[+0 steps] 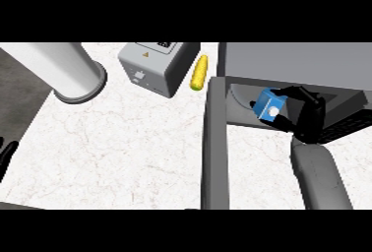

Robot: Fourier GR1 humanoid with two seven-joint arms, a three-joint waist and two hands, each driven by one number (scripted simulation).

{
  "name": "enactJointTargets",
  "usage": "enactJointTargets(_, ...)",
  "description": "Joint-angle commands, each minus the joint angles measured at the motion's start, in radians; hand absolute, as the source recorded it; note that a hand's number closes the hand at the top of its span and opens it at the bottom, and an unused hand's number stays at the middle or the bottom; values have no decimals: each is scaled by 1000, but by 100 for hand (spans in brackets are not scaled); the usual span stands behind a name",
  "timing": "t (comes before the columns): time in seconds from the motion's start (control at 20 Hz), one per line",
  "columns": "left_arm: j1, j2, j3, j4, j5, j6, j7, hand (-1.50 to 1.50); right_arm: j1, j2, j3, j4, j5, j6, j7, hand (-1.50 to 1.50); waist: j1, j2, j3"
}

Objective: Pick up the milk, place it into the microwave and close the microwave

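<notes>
light: bright, even, from above | white marble counter top [123, 142] w/o glare | dark grey microwave cavity [247, 98] shadowed inside | shadows soft, faint

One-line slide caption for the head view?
Right hand carries the milk carton into the open microwave, its door swung out.

- The right forearm [323, 174], grey, rose from the lower edge of the head view and angled slightly leftward toward its wrist.
- The right hand [305, 115], black, was extended ahead of that wrist, its fingers [287, 93] and thumb curled round an object.
- The left hand [7, 153] showed only as dark fingers at the view's left edge, pointing upward.
</notes>
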Motion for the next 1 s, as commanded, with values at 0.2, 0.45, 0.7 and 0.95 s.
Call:
enactJointTargets(0.2, -31, 7, -16, 16, -42, 4, 2, -150, -122, -23, -44, 170, 110, -138, 159, -150, 70, 65, -5)
enactJointTargets(0.45, -56, 8, -53, 18, -56, -5, 12, -150, -94, 15, -31, 160, 79, -59, 169, -150, 84, 73, -2)
enactJointTargets(0.7, -73, 0, -78, 22, -69, -4, 14, -150, -94, 44, -14, 182, 58, -18, 178, -150, 87, 67, -2)
enactJointTargets(0.95, -64, -10, -96, 31, -88, -8, 15, -150, -128, 48, -31, 230, 49, -16, 218, -150, 81, 57, -3)
